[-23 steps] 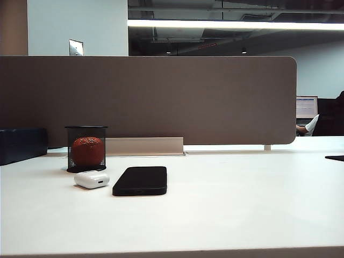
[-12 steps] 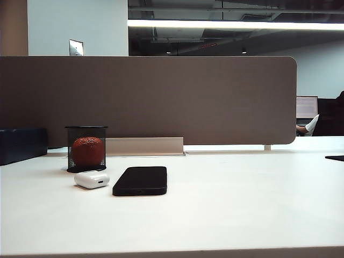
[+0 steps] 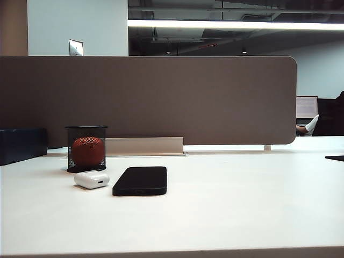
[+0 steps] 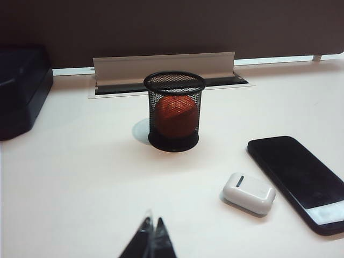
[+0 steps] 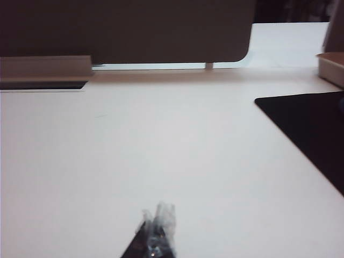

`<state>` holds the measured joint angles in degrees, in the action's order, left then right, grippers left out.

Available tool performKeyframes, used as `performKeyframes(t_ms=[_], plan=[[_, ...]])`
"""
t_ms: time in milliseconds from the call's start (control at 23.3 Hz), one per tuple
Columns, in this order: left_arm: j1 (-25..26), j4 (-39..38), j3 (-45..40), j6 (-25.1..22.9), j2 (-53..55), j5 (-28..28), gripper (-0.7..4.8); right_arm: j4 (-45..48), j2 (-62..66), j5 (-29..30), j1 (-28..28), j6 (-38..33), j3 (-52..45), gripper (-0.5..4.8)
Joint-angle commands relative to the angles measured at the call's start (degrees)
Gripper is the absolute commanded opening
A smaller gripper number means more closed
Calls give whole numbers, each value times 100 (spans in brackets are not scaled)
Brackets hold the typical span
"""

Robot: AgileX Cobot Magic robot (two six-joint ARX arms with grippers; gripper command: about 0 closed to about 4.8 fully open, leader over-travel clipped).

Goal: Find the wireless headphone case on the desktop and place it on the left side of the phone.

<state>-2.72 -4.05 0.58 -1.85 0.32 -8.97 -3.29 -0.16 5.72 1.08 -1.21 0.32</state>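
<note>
Left gripper: jaws closed, empty, low over the bench.
Right gripper: jaws closed, empty, over bare bench.
Wireless headphone case: ahead of the left jaws, beside the phone.
Mesh cup: farther off, holding an orange ball.

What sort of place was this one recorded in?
Most likely an open-plan office: a white desk backed by a brown partition, a lit monitor at another workstation behind it, and ceiling strip lighting. A phone lies on the desk.
</note>
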Motion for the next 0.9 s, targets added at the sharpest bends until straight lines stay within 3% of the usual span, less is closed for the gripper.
performKeyframes(t_ms=[43, 902], plan=[[-9, 129, 4, -168, 4, -24, -6, 144, 0, -136, 2, 63, 2, -9], [-9, 286, 9, -223, 4, -24, -5, -59, 0, -129, 4, 61, 2, -8]])
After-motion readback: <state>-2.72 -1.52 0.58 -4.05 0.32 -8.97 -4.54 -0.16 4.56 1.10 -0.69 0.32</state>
